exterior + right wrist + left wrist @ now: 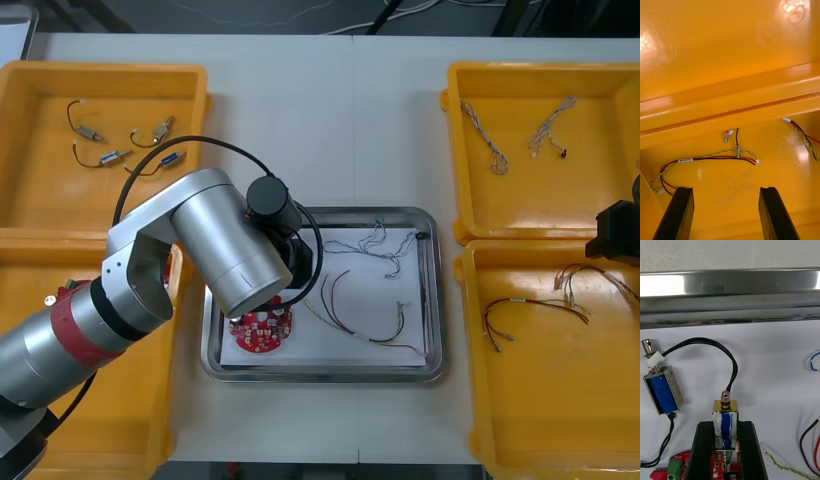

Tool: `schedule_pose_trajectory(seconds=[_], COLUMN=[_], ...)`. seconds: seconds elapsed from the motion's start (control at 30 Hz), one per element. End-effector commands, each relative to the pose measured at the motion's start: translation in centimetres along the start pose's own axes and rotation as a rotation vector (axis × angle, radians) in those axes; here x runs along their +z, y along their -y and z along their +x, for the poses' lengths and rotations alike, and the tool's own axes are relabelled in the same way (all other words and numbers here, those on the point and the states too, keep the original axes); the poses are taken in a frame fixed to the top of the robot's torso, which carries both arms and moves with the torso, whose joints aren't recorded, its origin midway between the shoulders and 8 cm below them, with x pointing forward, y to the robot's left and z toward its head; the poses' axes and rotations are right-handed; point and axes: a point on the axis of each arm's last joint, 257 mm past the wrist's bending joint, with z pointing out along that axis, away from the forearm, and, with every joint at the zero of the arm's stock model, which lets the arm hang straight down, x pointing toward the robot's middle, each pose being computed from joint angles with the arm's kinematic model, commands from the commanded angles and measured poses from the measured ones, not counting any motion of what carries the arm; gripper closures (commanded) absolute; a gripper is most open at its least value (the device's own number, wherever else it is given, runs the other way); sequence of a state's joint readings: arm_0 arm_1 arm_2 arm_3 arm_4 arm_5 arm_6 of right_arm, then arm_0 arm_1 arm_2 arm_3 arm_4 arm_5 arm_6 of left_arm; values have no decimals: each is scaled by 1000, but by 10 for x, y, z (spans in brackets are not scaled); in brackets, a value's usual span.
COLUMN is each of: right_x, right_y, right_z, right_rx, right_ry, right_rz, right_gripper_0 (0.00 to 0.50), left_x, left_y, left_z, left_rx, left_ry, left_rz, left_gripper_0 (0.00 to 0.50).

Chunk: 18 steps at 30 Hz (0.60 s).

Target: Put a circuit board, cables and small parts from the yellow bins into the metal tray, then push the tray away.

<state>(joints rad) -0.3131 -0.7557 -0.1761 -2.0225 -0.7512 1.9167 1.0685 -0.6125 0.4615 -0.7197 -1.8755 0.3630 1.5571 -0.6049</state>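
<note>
Counted four yellow bins, two per side, plus one metal tray between them, white inside. One red circuit board in the tray's near left corner. Two cables on the lining: a twisted blue and white cable and a black, red and yellow cable. Four small metal parts with black leads in the far left bin, two more twisted cables in the far right bin, and two red and yellow bundles in the near right bin.

Can't see much of the tray's left side from the front, thanks to the left arm hanging right over it and covering part of the board. Left gripper down under there, clamped narrow on a fifth one, the held part, right over the board's edge. Sixth one, the loose part, lying on the white lining just beside the fingers, near the tray's shiny rim.

Held part level between the pads: blue wrap round the body, brass-coloured end with a rounded metal tip, black lead arcing off toward the loose part.

Right gripper parked over the near right bin, fingers spread wide with nothing between, one bundle on the bin floor past the fingertips.
</note>
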Motion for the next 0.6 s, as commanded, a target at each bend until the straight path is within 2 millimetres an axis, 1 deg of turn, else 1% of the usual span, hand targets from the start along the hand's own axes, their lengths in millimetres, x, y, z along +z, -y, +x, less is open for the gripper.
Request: schedule_pose_trajectory(seconds=[0.03, 0.13, 0.27, 0.6], right_x=[-16, -16, -16, -16], right_y=[19, 19, 19, 19], right_z=[-11, -11, -11, -11], right_rx=[41, 41, 41, 41], right_ry=[49, 49, 49, 49], right_rz=[41, 41, 41, 41], right_gripper_0=[0, 0, 0, 0], left_x=[-1, 0, 6, 9], left_y=[24, 24, 18, 20], left_z=[10, 12, 12, 10], left_rx=[-34, -32, -35, -34], left_ry=[-6, -10, -11, -5], left_rz=[45, 43, 23, 27], left_gripper_0=[500, 500, 500, 500])
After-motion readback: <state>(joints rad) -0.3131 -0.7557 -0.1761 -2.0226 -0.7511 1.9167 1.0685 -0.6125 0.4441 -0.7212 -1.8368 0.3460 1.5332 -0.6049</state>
